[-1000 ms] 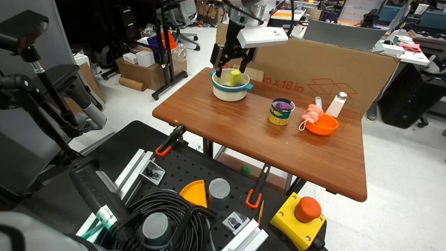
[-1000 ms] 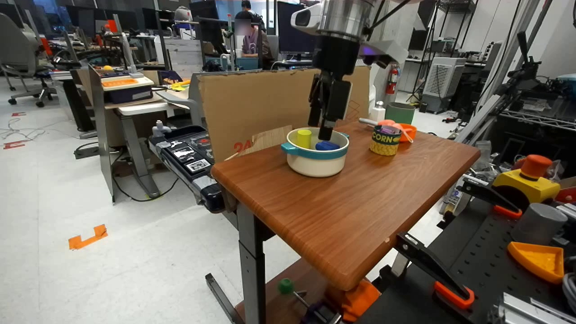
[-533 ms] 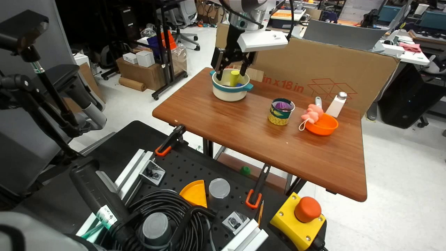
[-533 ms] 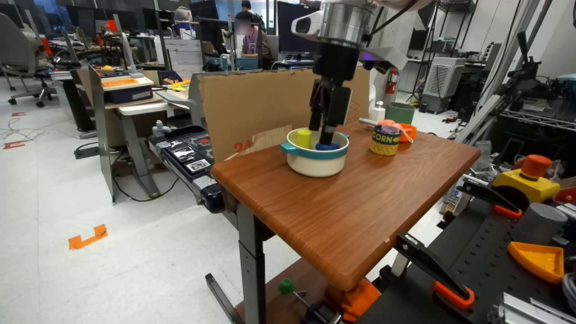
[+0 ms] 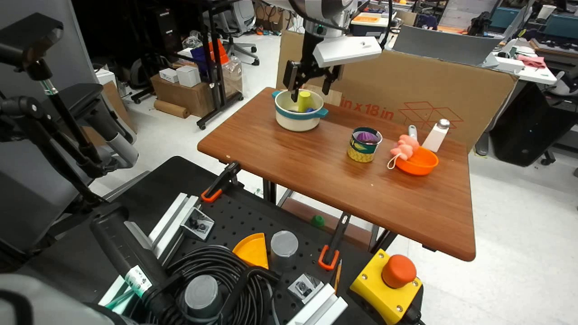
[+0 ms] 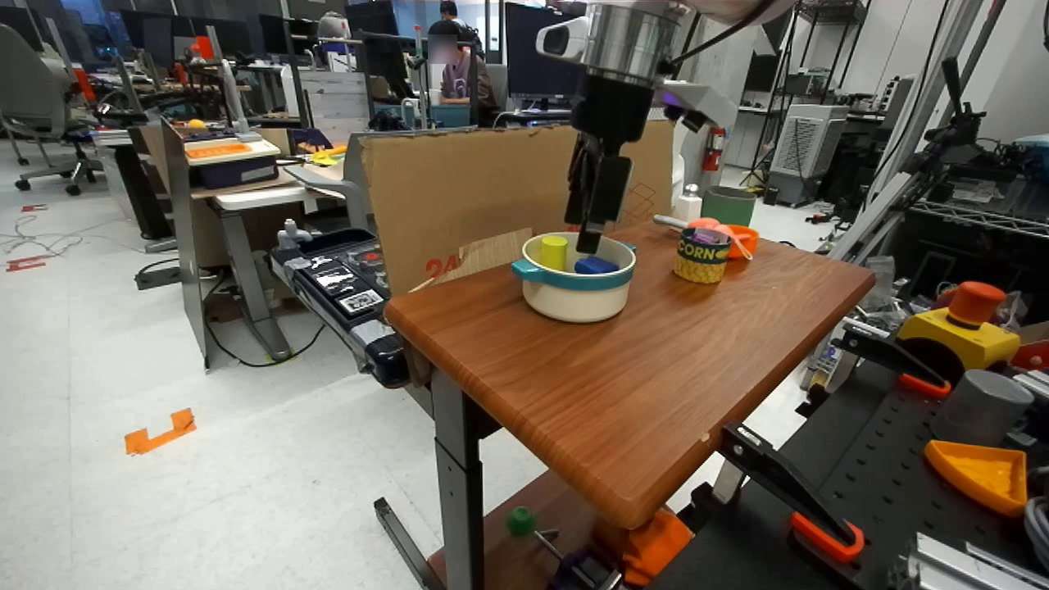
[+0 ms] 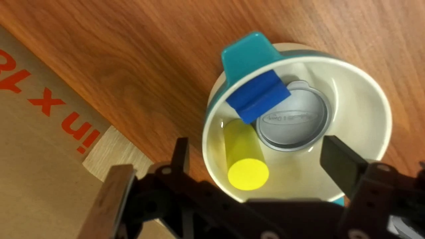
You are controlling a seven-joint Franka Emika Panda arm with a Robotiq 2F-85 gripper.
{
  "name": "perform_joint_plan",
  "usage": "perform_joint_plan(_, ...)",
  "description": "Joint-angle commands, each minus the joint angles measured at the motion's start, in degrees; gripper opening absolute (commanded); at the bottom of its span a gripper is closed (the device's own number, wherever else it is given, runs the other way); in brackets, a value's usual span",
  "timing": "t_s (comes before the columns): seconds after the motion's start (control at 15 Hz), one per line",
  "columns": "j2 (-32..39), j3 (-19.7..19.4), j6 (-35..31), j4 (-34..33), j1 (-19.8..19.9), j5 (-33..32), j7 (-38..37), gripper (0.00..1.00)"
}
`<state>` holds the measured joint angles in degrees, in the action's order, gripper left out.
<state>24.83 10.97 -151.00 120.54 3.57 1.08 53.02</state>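
Note:
My gripper point(image 7: 257, 146) is open and empty above a cream pot with teal trim point(image 7: 382, 109). Its fingers point(image 5: 310, 93) stand wide apart over the rim in both exterior views point(image 6: 580, 234). In the wrist view, an upright yellow cylinder point(image 7: 244, 149) stands in the pot between the fingers, touching neither. A blue block point(image 7: 259, 96) leans at the pot wall by the teal handle. A round grey lid-like piece point(image 7: 292, 116) lies on the pot floor, partly under the blue block. The pot point(image 5: 298, 122) stands on the wooden table point(image 5: 316, 153).
A corn can point(image 5: 361, 151) with a purple thing inside stands beyond the pot. Nearby are an orange bowl point(image 5: 420, 167), a pink puff point(image 5: 405, 146) and a white shaker point(image 5: 437, 135). A cardboard sheet point(image 5: 384, 85) stands along the table's back edge.
The gripper dips slightly toward the pot, then shifts to the right in an exterior view, with its fingers still apart. The pot and its contents have not visibly moved.

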Motion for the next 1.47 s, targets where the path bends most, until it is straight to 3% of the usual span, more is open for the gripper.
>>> perform_joint_plan(0.0, 1.9, -1.4, -1.3, -1.5, -1.2, -2.6, -2.7, 1.00)
perform_joint_plan(0.73, 1.6, 0.0, -0.7, -1.4, 0.0, -2.2, -2.0, 1.00)
perform_joint_plan(1.4, -1.7, 5.9, -0.4, 0.8, 3.0, 3.6, 6.5, 1.00)
